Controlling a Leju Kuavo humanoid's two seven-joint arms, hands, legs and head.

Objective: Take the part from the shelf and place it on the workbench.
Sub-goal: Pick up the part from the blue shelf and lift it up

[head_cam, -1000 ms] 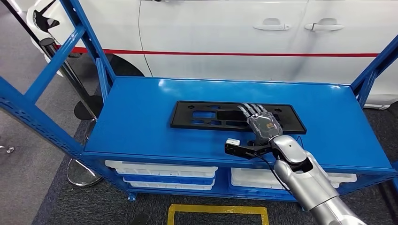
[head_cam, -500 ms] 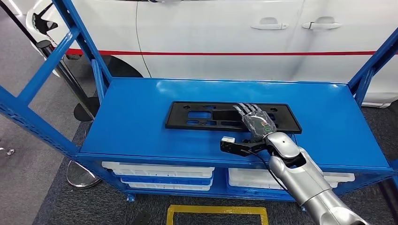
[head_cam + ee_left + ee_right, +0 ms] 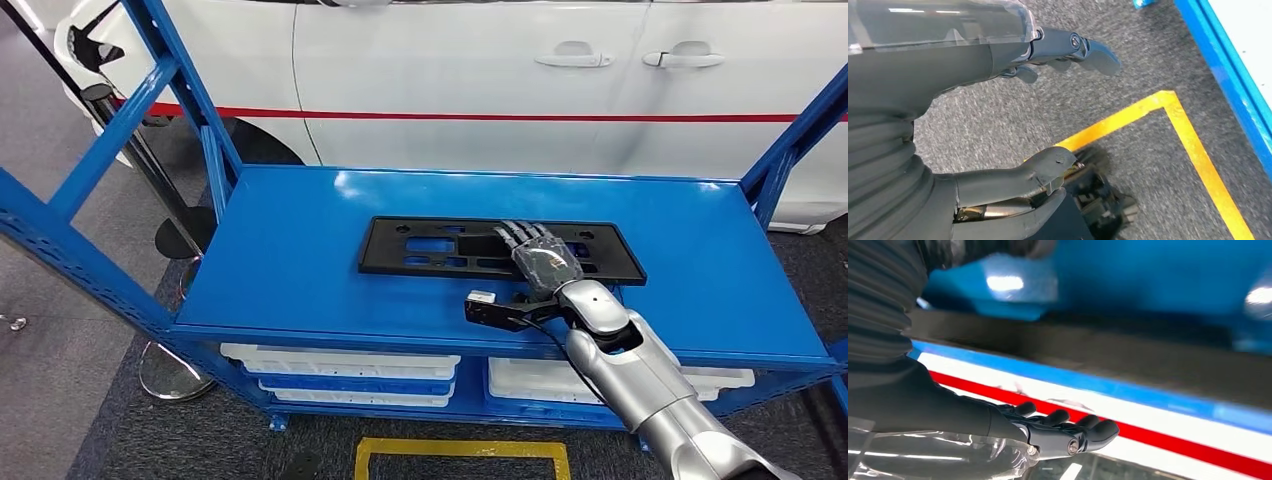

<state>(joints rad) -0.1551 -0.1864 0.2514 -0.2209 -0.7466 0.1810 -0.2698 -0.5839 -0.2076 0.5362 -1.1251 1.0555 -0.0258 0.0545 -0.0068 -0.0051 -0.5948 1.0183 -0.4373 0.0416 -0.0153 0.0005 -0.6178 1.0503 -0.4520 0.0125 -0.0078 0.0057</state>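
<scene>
1. Right hand (image 3: pixel 545 262): reaches over the front of the shelf (image 3: pixel 290 270) with its fingers (image 3: pixel 521 234) stretched out flat, lying side by side above the part (image 3: pixel 420 247). They overlap the right-of-centre stretch of the part; whether they press on it or hover just over it cannot be told. Nothing is gripped. In the right wrist view the hand (image 3: pixel 1058 432) shows dark fingers extended, held close together, not wrapped round anything.
2. Left hand (image 3: pixel 1013 100): hangs over grey carpet (image 3: pixel 1128 90) beside a yellow floor line (image 3: pixel 1193 150). Thumb (image 3: pixel 1018 175) and fingers (image 3: pixel 1083 47) are apart, nothing between them.
3. Part: flat black rectangular plate, long side running left to right, with several rectangular cut-outs through which the blue shelf shows. It lies flat on the top level of the shelf, about mid-depth and slightly right of centre, well clear of all edges.
4. Shelf: blue metal, with slanted blue struts at both ends; white trays (image 3: pixel 340 372) sit on the level under the top.
5. Car (image 3: pixel 500 80): white, with a red stripe and two door handles, standing just behind the shelf.
6. Hidden or unclear: the right hand covers part of the plate's right half, so the cut-outs there cannot be read. The right wrist view is blurred; the dark band across it may be the part's edge, not certain. The thumb of the right hand is hard to make out in the head view.
</scene>
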